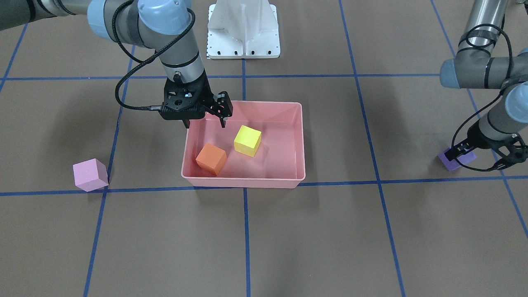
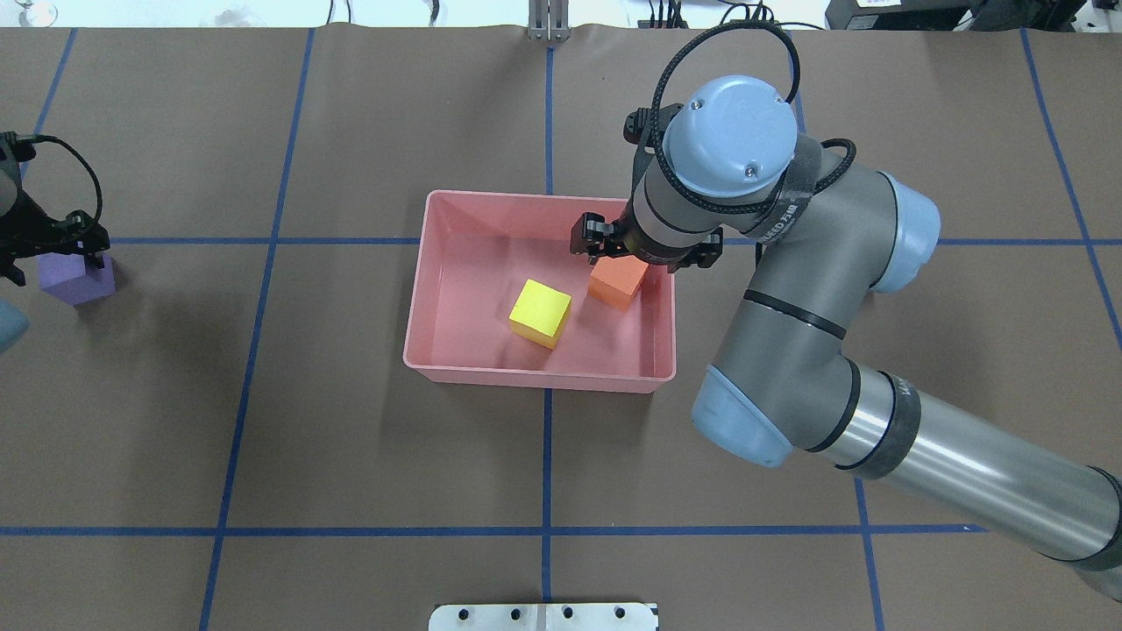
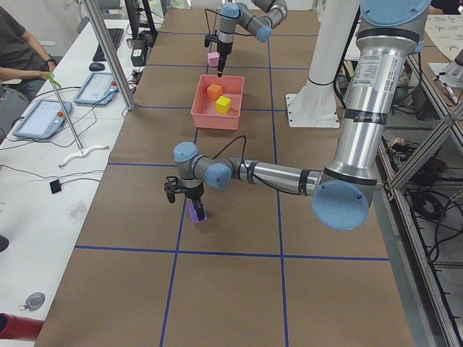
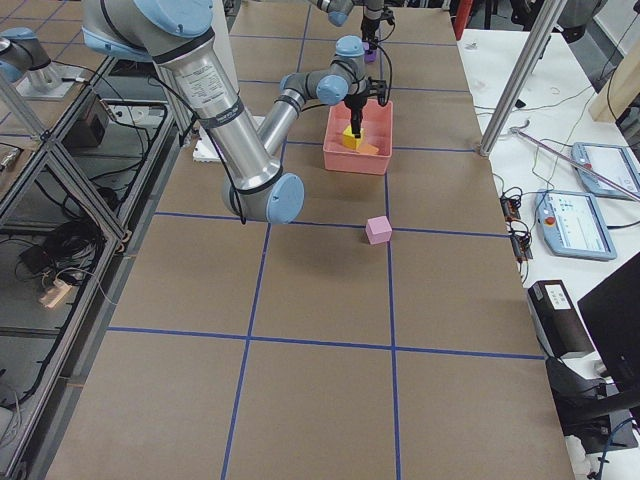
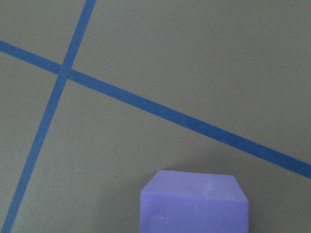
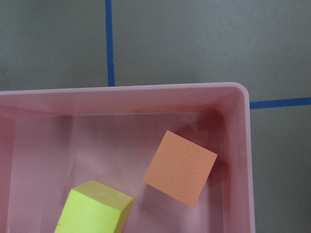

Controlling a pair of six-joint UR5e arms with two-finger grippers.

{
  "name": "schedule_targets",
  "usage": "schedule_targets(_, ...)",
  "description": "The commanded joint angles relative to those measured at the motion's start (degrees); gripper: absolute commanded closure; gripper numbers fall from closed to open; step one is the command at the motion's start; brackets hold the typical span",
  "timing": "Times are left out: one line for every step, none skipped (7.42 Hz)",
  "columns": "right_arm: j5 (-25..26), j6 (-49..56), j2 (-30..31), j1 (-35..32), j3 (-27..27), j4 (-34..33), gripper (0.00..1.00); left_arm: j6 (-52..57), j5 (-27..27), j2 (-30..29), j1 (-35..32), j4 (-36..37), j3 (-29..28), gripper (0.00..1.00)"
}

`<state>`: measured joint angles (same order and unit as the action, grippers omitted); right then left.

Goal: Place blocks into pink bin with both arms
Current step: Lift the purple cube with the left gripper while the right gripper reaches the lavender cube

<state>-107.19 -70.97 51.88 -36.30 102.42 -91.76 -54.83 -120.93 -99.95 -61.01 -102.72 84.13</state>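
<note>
The pink bin (image 1: 243,183) stands mid-table and holds the orange block (image 1: 211,159) and the yellow block (image 1: 247,140), both loose on its floor. My right gripper (image 1: 205,121) hangs open and empty over the bin's corner, just above the orange block (image 6: 181,167). The light pink block (image 1: 90,175) sits alone on the table, outside the bin. The purple block (image 1: 451,163) rests on the table at the far side. My left gripper (image 1: 480,159) is down at it with its fingers spread open to either side; the block fills the bottom of the left wrist view (image 5: 194,204).
The white base pedestal (image 1: 243,29) stands behind the bin. Blue tape lines (image 1: 246,231) grid the brown table. A person sits at a side desk with tablets (image 3: 43,116) beyond the table's edge.
</note>
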Motion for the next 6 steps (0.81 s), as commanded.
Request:
schedule_targets(-0.6, 0.1, 1.7, -2.3, 2.2, -0.1, 0.00, -2.7, 0.0, -1.4, 0.1, -4.7, -3.8, 0.51)
schedule_targets(-1.7, 0.7, 5.7, -4.5, 5.0, -0.1, 0.00, -3.3, 0.0, -1.6, 0.1, -5.2, -4.1, 1.00)
schedule_targets(-4.8, 2.8, 9.6, -8.7, 6.1, -0.1, 0.00, -3.4, -0.4, -2.1, 0.1, -4.8, -2.9, 1.00)
schedule_targets(-5.5, 10.2, 13.3, -11.5, 6.1, 0.0, 0.00, -8.6, -5.1, -5.0, 0.1, -3.5, -1.4, 1.00)
schedule_targets(-5.0, 16.5, 17.1, -12.3, 5.9, 0.0, 0.00, -16.5, -9.8, -11.3, 0.1, 0.6, -1.2, 1.00)
schedule_targets(-5.0, 18.7, 19.6, -12.4, 5.4, 0.0, 0.00, -21.5, -10.4, -17.4, 0.2, 7.4, 1.3, 1.00)
